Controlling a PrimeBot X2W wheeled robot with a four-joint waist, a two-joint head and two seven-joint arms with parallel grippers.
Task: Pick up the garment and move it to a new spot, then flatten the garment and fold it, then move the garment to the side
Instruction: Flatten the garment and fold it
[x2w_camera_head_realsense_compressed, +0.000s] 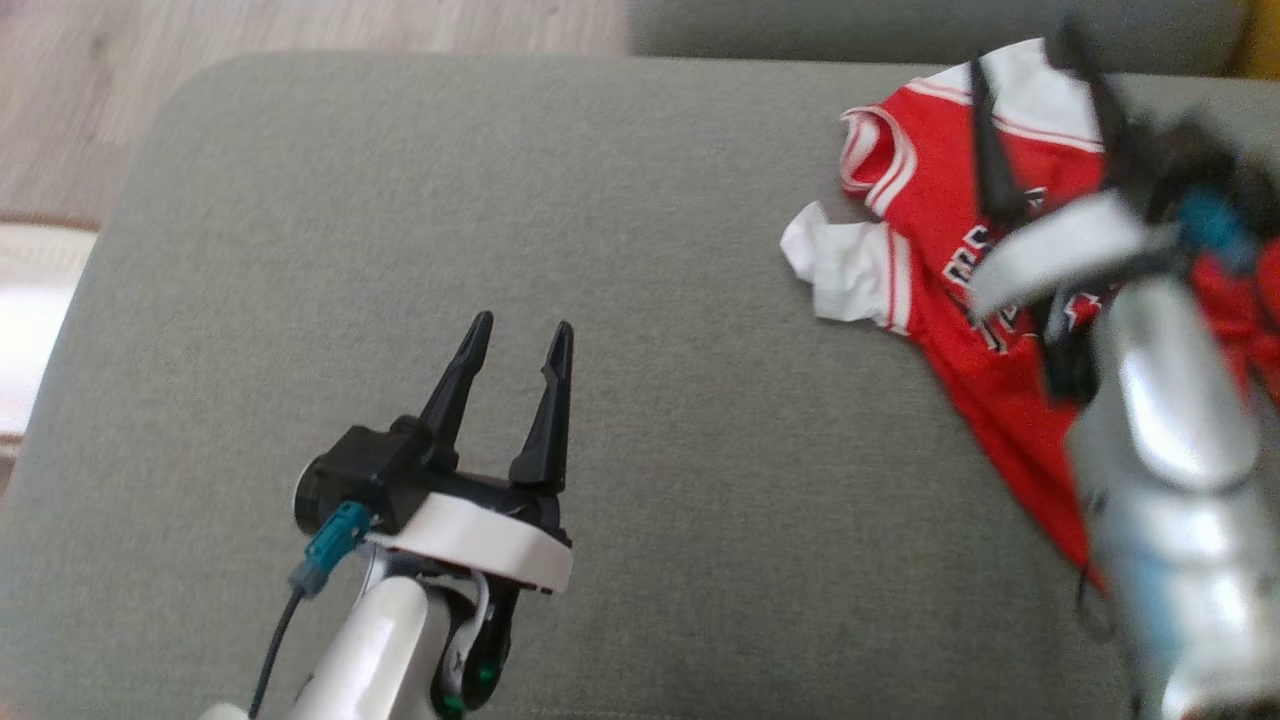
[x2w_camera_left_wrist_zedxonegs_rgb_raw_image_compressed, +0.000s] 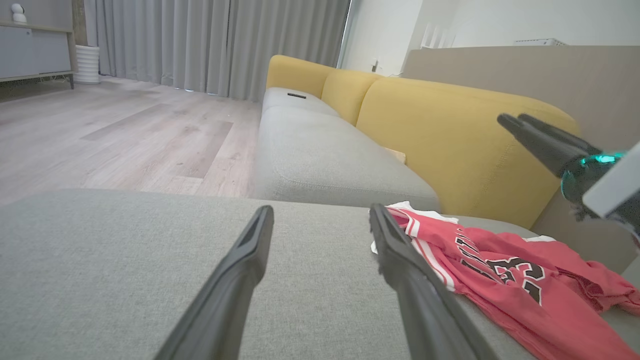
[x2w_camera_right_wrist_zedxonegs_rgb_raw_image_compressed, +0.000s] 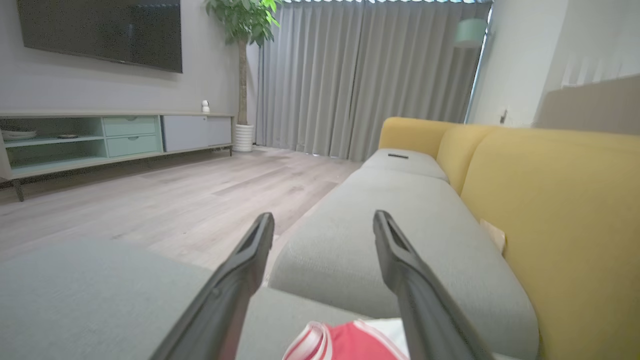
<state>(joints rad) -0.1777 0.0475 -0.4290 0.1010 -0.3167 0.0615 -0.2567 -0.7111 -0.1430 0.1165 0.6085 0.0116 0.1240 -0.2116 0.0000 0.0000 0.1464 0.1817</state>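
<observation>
Left gripper (x2w_camera_head_realsense_compressed: 523, 325), right gripper (x2w_camera_right_wrist_zedxonegs_rgb_raw_image_compressed: 324, 218): jaws gaping, empty (left wrist view catches lettering on garment (x2w_camera_left_wrist_zedxonegs_rgb_raw_image_compressed: 500, 300)).

On the red garment (x2w_camera_left_wrist_zedxonegs_rgb_raw_image_compressed: 575, 320) I could make out one large black number (x2w_camera_left_wrist_zedxonegs_rgb_raw_image_compressed: 520, 272) edged in white, which appeared to read 23 in my left wrist view, lying slanted with the folds of the cloth. Just above it ran a line of black lettering (x2w_camera_left_wrist_zedxonegs_rgb_raw_image_compressed: 467, 252), too crumpled for me to read. In my head view the same print was blurred and partly covered, and I read nothing there
</observation>
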